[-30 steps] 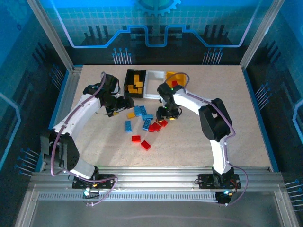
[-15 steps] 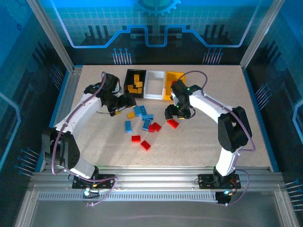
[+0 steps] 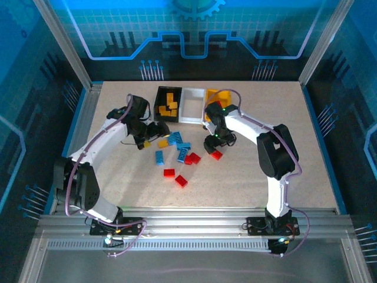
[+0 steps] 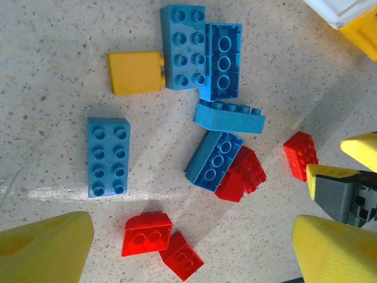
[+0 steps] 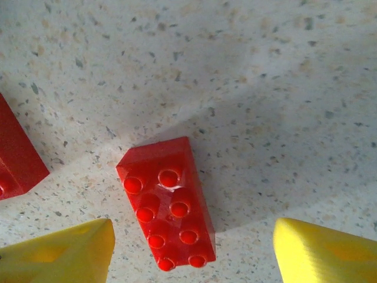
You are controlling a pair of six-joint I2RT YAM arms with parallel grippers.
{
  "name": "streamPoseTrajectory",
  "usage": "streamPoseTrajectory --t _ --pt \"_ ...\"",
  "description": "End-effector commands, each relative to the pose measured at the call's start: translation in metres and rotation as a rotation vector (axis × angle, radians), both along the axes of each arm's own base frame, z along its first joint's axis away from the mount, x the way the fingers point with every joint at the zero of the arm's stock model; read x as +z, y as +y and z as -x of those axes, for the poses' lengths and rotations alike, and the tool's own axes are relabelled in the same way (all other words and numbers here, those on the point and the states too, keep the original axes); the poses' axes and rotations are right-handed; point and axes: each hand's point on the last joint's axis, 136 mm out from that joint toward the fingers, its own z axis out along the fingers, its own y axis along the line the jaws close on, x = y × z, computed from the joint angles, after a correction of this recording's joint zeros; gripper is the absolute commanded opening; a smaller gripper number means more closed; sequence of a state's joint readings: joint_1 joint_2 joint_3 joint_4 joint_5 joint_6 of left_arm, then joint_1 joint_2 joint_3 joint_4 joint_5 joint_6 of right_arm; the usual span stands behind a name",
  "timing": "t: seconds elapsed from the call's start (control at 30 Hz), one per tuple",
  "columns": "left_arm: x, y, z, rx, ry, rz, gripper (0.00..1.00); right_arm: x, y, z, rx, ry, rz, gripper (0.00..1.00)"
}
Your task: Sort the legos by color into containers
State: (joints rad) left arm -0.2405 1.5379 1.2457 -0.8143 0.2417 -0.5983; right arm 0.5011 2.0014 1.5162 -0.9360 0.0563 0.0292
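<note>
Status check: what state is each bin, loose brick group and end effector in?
black bin: holds yellow-orange bricks.
white bin: looks empty.
yellow bin: partly hidden by right arm.
left end effector: open, empty, above loose bricks.
right end effector: open, straddling red brick, not gripping.

High rear camera overlooks the table [image 3: 306, 153]; wrist cameras look closely down on legos [image 4: 224, 116].

legos [image 3: 181, 155]: blue, red, one yellow, scattered loose | containers [image 3: 191, 107]: black-white-yellow row, yellow bricks in black
</note>
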Motion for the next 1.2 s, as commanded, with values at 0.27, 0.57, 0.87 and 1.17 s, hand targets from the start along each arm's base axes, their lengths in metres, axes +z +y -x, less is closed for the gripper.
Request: streamPoseTrajectory --t 0.27,0.57,0.87,1.17 --pt "0.007 -0.005 0.004 0.013 -0.002 0.049 0.9 -0.025 0.003 0.011 0.08 0.057 0.049 0.68" --pt "0.005 -0.004 0.007 0.015 0.005 0.048 0.97 -0.036 -0.002 0.018 0.063 0.063 0.083 0.53" --pt "0.004 -0.005 0.006 0.013 0.002 0.051 0.99 -0.021 0.008 0.019 0.04 0.037 0.019 0.38" --pt "-0.001 0.0 0.015 -0.014 0.015 0.021 0.99 0.066 0.055 -0.011 -0.141 0.016 -0.403 0.38"
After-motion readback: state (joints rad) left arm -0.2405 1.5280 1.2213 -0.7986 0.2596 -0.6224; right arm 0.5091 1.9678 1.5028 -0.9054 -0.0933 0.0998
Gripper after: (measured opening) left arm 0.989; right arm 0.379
